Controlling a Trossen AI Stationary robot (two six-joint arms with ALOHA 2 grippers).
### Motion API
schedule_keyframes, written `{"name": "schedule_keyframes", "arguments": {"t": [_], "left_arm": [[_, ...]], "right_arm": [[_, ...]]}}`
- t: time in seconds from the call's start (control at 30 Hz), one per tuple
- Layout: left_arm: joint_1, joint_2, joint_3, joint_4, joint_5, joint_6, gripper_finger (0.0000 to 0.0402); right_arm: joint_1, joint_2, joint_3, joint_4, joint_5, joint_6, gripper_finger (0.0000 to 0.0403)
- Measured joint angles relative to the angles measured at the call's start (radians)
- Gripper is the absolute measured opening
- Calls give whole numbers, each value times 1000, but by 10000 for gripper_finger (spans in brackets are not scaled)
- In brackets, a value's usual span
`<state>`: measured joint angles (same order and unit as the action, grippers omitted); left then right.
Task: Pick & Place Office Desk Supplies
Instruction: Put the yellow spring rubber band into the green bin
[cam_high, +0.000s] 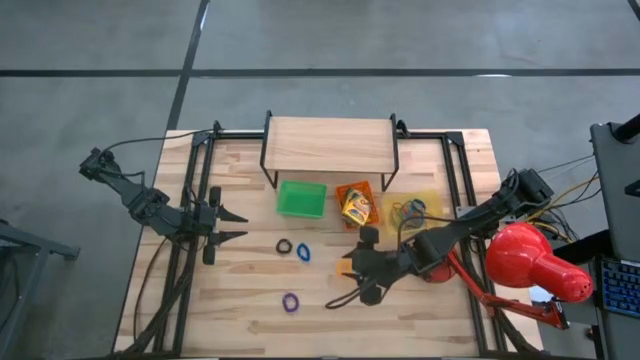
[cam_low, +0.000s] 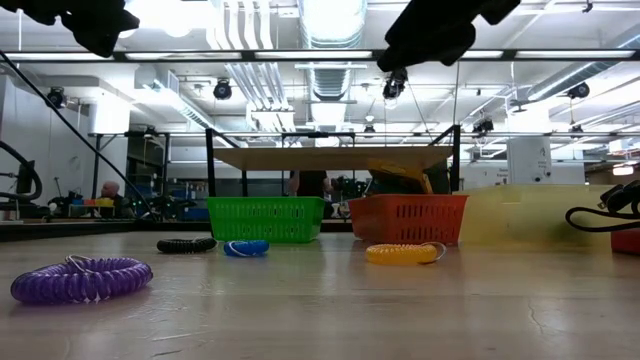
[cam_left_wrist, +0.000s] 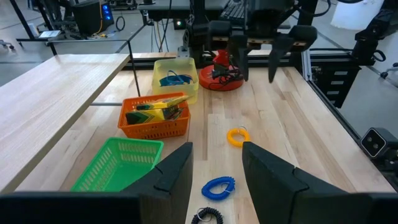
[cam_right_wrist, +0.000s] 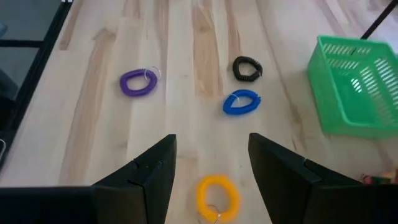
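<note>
Four coiled loops lie flat on the wooden table: purple (cam_high: 290, 302), black (cam_high: 284, 246), blue (cam_high: 303, 252) and a yellow-orange one (cam_right_wrist: 216, 196). My right gripper (cam_high: 352, 272) is open and hangs high above the yellow-orange loop (cam_low: 403, 253), fingers pointing toward the table's left. The purple loop (cam_right_wrist: 138, 81), black loop (cam_right_wrist: 247, 68) and blue loop (cam_right_wrist: 240, 102) lie beyond it. My left gripper (cam_high: 238, 225) is partly shut and waits over the table's left part, facing the blue loop (cam_left_wrist: 217, 186). A yellow printed box (cam_high: 354, 207) sits in the orange tray (cam_high: 345, 190).
Green tray (cam_high: 302, 198), the orange tray and a yellow tray (cam_high: 432, 192) holding several loops stand in a row before a wooden riser shelf (cam_high: 330, 145) at the far edge. A red desk lamp (cam_high: 530, 260) stands at the right edge. Bare wood lies near the front edge.
</note>
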<state>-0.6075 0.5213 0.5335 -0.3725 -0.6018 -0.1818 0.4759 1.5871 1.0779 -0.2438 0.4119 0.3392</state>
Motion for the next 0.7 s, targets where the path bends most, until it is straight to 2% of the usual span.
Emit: {"name": "schedule_keyframes", "arguments": {"t": [0.13,0.43,0.53,0.7], "left_arm": [[0,0,0,0,0,0,141],[0,0,0,0,0,0,141],[0,0,0,0,0,0,141],[0,0,0,-1,0,0,141]], "right_arm": [[-1,0,-1,0,-2,52,199],[-2,7,-4,13,6,45,199],[-1,43,-5,47,4,42,199],[-4,162,-7,106,-93,42,199]]}}
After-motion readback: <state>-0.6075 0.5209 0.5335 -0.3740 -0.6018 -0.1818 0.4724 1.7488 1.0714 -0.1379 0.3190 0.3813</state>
